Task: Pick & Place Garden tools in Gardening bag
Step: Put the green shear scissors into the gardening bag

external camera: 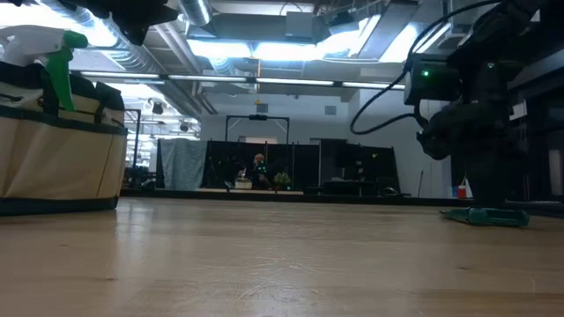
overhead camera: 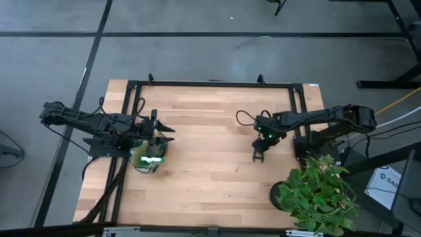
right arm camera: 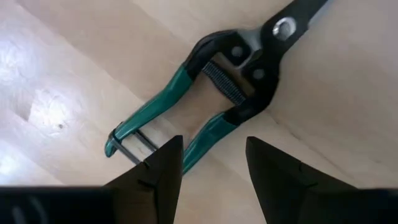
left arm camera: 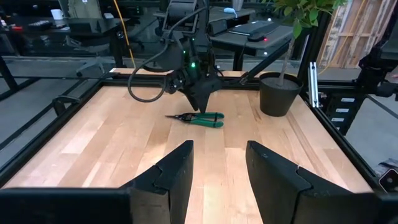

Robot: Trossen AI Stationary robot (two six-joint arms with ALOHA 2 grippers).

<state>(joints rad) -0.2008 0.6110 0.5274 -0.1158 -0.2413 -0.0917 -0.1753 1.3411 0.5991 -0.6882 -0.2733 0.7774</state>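
Wooden table (overhead camera: pixel 210 151): right tool (right arm camera: pixel 208 163) spread, poised just above pruning shears (right arm camera: pixel 217 102); left tool (left arm camera: pixel 221 168) spread above gardening bag (external camera: pixel 57 163).

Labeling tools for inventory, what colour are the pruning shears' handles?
Teal green; the pruning shears have a black head. Right wrist view shows it best.

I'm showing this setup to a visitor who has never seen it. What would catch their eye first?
Probably the right gripper, open and poised right over the green-handled pruning shears lying flat on the table, right of its middle. Next, the gardening bag at the table's left side, a green spray bottle sticking out of it, with the left gripper open above. A leafy potted plant fills the near right corner.
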